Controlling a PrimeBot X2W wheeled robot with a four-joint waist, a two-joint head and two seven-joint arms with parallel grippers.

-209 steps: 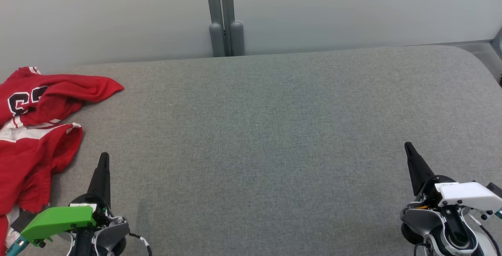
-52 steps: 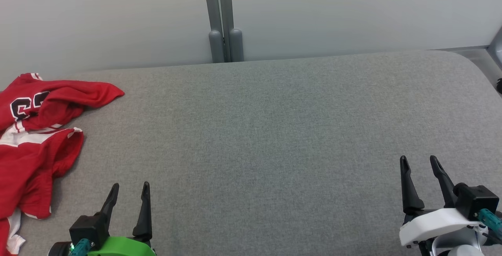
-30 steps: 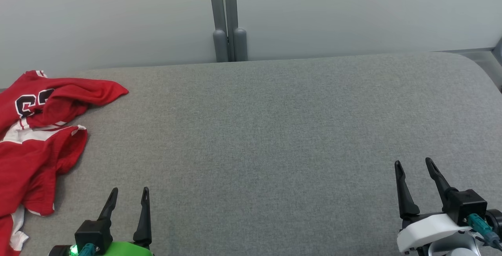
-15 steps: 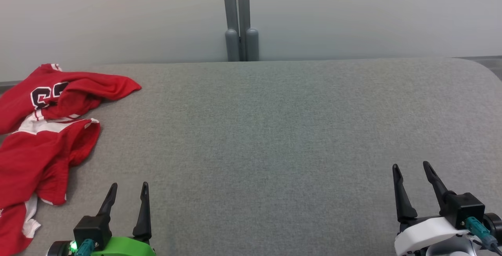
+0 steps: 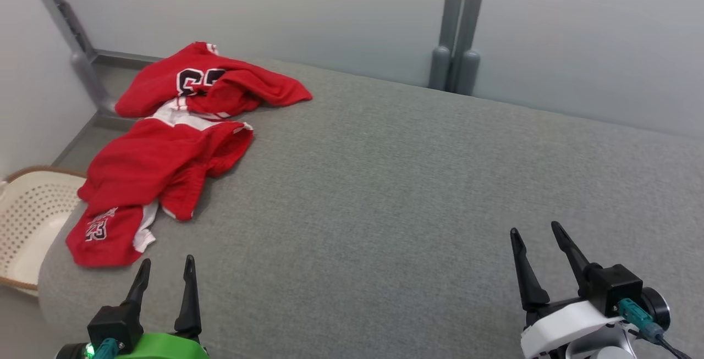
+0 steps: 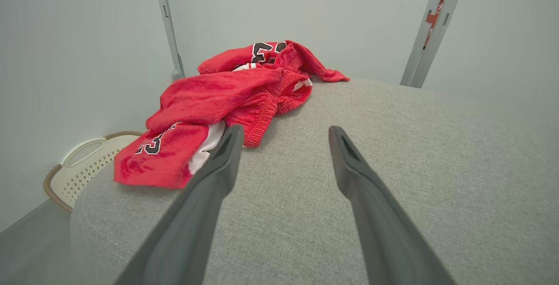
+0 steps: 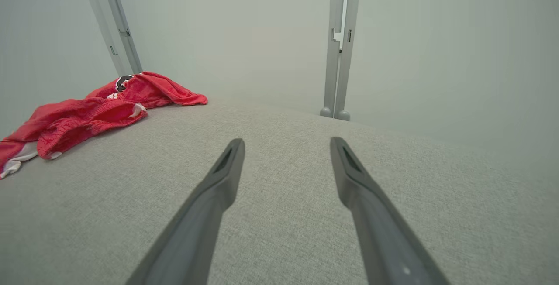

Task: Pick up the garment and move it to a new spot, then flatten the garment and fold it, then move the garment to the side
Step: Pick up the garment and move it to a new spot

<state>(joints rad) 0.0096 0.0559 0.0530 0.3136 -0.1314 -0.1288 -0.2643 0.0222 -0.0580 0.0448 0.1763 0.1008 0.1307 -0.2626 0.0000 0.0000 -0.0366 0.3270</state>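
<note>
One red garment (image 5: pixel 165 161) lay upper left on one grey bench (image 5: pixel 385 194), one white basket (image 5: pixel 27 210) at left edge, left gripper (image 5: pixel 166 263) and right gripper (image 5: pixel 534 230) below, jaws wide, empty, pale walls (image 5: pixel 275 7).

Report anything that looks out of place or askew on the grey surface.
The red garment lies crumpled and bunched at the left end of the grey surface, one end near the rounded edge by the basket. Both the left tool and right tool are open, touching nothing.

Garment (image 5: pixel 159 166) on table (image 5: pixel 385 183), far-L corner; basket (image 5: pixel 27 210) below table's L edge
</note>
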